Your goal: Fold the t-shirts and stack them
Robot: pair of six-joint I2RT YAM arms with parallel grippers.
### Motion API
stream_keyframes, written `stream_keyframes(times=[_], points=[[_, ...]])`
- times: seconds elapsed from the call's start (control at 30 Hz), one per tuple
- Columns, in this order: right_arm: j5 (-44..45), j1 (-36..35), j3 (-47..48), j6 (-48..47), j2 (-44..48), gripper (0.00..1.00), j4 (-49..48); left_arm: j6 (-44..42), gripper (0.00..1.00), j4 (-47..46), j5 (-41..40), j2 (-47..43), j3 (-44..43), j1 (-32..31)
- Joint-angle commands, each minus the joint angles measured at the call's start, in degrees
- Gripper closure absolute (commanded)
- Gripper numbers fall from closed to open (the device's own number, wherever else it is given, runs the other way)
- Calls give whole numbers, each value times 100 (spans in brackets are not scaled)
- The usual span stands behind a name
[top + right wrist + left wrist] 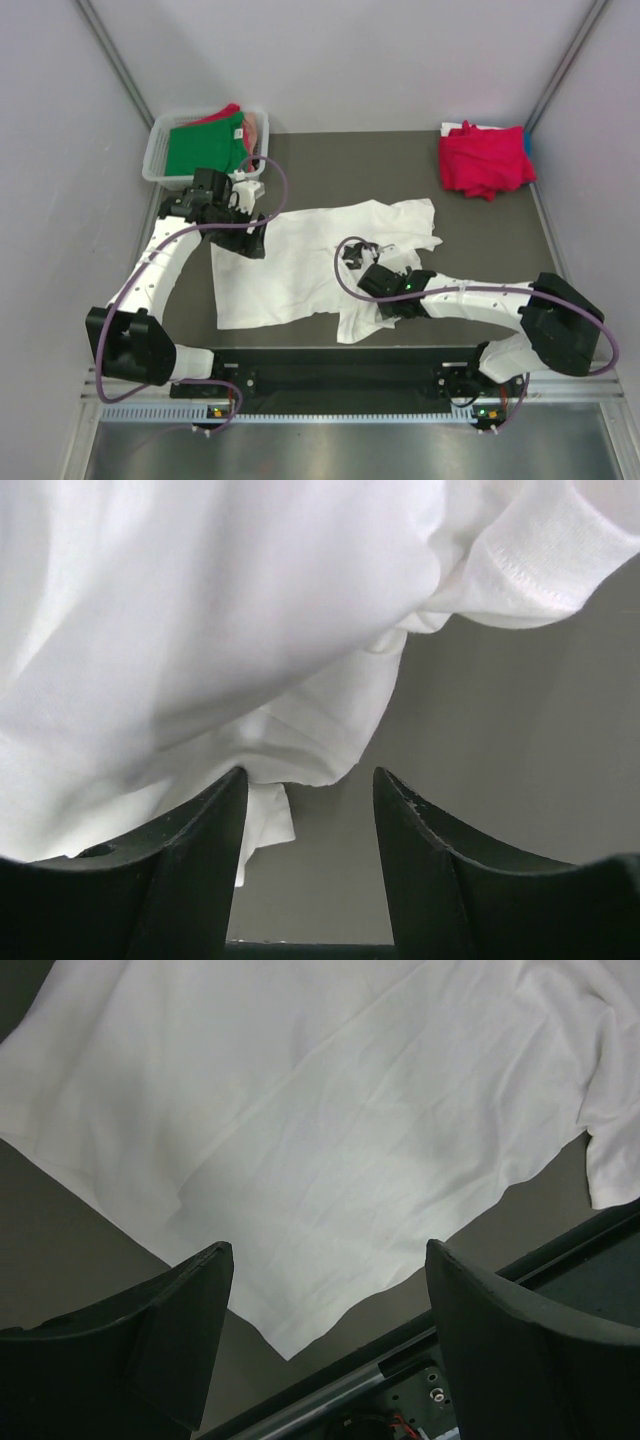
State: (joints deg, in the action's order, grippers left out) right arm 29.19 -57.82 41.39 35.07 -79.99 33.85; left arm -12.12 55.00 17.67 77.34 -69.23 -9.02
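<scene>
— Since the next fold turns on which end is taken up, how is the white cotton t-shirt (300, 265) laid relative to the clear plastic bin (160, 150)?

— It is spread on the dark table (330, 170), with one corner just beside the bin on the arms' side. Its long axis is judged to run rightwards, away from the bin. The sleeves and collar are taken to be at the end farthest from the bin, where the cloth is rumpled.

— Which arm is placed for which end?

— The left gripper (328, 1260) is seen over the bin-side corner, jaws spread wide and nothing held, with flat cloth ahead of it. The right gripper (308, 780) is at the end away from the bin, jaws parted. A bunched fold lies just ahead of its fingertips and is not clamped.

— Judgement?

— The rumpled end is nearer the right arm, the flat end nearer the left. The heap of red t-shirts (485, 160) lies well apart from the bin and is reached by neither gripper.
</scene>
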Motion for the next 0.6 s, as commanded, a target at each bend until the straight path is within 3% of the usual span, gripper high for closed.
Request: stream_keyframes(times=[0.0, 0.1, 0.13, 0.27, 0.43, 0.57], points=[[69, 174, 177, -62, -79, 48, -387, -62, 18, 72, -27, -211, -82, -21], [-1, 210, 45, -9, -122, 61, -554, -97, 18, 89, -88, -237, -108, -21], [-27, 219, 1, 35, -140, 70, -641, -106, 18, 98, -115, -237, -134, -21], [-168, 245, -271, 140, -201, 91, -835, -142, 18, 133, -220, -255, -187, -30], [-273, 263, -342, 211, -167, 91, -889, -177, 18, 142, -282, -246, -240, -21], [-361, 263, -289, 202, -79, 85, -862, -194, 19, 133, -264, -202, -275, -21]])
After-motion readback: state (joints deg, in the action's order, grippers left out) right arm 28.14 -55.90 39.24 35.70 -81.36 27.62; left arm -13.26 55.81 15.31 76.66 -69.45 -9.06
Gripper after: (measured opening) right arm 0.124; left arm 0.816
